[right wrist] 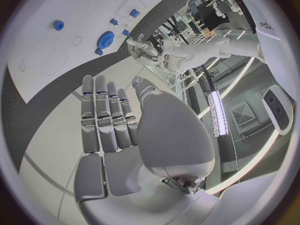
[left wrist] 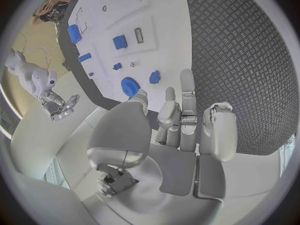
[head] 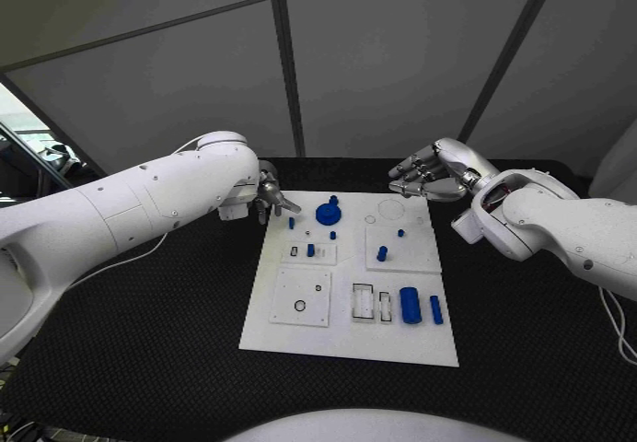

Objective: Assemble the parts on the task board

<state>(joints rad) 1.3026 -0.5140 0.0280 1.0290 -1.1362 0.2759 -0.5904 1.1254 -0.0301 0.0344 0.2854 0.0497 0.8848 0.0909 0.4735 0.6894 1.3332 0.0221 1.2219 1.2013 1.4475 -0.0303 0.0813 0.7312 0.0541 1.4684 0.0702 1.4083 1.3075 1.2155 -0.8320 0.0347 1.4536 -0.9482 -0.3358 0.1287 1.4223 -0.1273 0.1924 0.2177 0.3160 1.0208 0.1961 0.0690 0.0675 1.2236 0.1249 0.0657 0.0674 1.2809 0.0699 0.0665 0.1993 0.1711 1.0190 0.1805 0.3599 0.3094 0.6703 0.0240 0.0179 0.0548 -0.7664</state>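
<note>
The white task board (head: pixel 345 341) lies in the middle of the black table. A blue gear (head: pixel 328 215) sits near its far edge, with several small blue pegs (head: pixel 382 253) around the middle. A blue cylinder (head: pixel 409 301) and a blue bar (head: pixel 435 309) lie near the right front. My left hand (head: pixel 270 198) hovers at the board's far left corner, fingers spread, holding nothing; its wrist view shows the fingers (left wrist: pixel 181 120) straight out just short of the gear (left wrist: pixel 130 86). My right hand (head: pixel 427 175) hangs over the far right corner, fingers (right wrist: pixel 109 120) extended and empty.
Grey partition panels stand behind the table. A square plate with a small hole (head: pixel 301 296) and slotted recesses (head: pixel 363 302) sit on the board's near half. Black mat (head: pixel 159 350) surrounds the board on all sides.
</note>
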